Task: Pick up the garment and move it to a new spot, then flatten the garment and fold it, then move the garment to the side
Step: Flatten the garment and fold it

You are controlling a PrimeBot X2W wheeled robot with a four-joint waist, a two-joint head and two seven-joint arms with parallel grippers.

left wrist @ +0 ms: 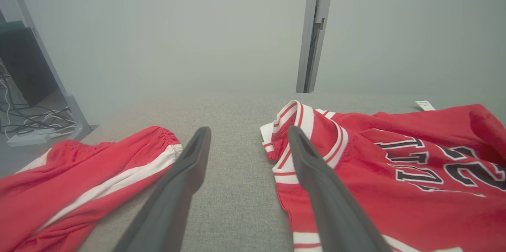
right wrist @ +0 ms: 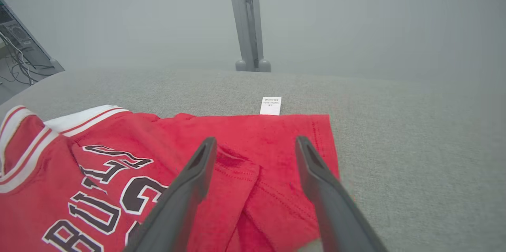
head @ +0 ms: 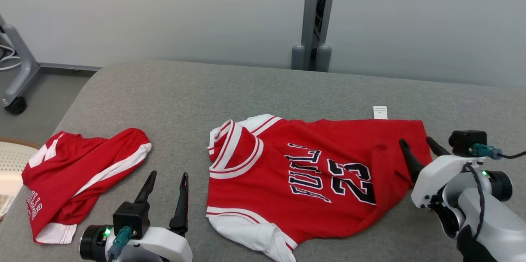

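The garment point(head: 312, 175) is a red jersey with white trim, dark lettering and the number 23, lying spread on the grey table point(head: 246, 89), collar to the left and hem to the right. A fold of its hem is bunched near the right end point(right wrist: 245, 180). My right gripper point(head: 416, 142) hovers open over that hem corner, holding nothing; its fingers point(right wrist: 189, 180) straddle the crease. My left gripper point(head: 168, 175) stands open just left of the collar point(left wrist: 308, 125), over bare table, touching no cloth.
Red shorts point(head: 78, 171) with white stripes lie crumpled at the table's left edge, also in the left wrist view point(left wrist: 87, 177). A white label point(head: 380, 112) sticks out behind the jersey. A grey post point(head: 314, 19) stands behind the table; a wheeled stand point(head: 14, 77) is far left.
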